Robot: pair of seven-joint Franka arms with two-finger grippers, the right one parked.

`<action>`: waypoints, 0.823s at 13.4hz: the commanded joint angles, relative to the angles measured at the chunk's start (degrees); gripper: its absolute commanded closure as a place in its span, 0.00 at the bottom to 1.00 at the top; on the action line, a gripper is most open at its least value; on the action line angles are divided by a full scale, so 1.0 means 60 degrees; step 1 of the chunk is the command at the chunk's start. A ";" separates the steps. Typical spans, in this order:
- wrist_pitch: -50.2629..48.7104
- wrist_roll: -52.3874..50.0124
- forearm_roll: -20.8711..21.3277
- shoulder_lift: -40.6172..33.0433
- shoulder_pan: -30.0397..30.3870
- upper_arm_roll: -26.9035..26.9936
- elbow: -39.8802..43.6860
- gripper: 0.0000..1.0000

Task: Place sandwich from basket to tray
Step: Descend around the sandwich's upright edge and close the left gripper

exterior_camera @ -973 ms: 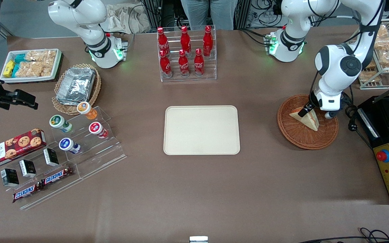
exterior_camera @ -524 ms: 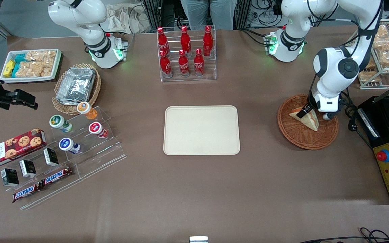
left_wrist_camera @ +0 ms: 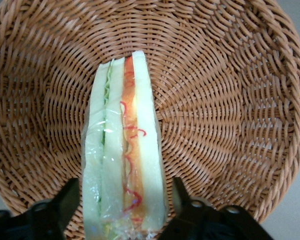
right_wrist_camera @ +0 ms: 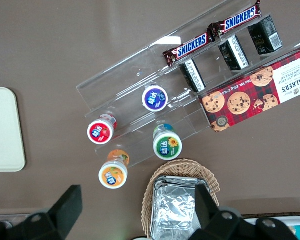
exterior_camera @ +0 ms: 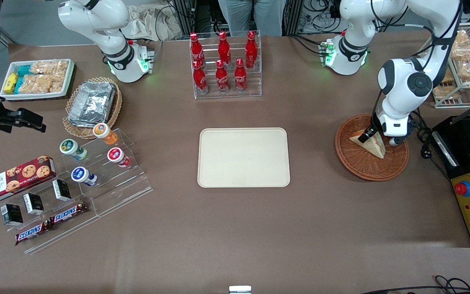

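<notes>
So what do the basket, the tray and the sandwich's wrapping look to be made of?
Basket: woven wicker, reddish-brown, visible coiled strands. Tray: probably matte cream plastic, smooth, no shine. Sandwich: wrapped in clear glossy film, wrinkles catching light. Gripper straddles it, fingers open.

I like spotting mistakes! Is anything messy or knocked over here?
Nothing stands out. The triangular white-bread sandwich stands on edge in the round reddish-brown wicker basket, with the gripper open around it. The cream rectangular tray sits flat.

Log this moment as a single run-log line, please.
stage: grasp approach | end effector: open, fingers astride sandwich | sandwich: in basket, not lifted | tray: no sandwich on it
</notes>
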 commanded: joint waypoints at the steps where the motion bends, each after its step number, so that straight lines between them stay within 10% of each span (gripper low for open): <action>1: 0.0419 -0.0242 0.0226 -0.0010 0.0051 0.0008 -0.0200 0.39; 5: 0.0419 -0.0242 0.0226 0.0005 0.0051 0.0008 -0.0200 0.85; 11: 0.0404 -0.0125 0.0240 -0.0024 0.0051 0.0008 -0.0185 1.00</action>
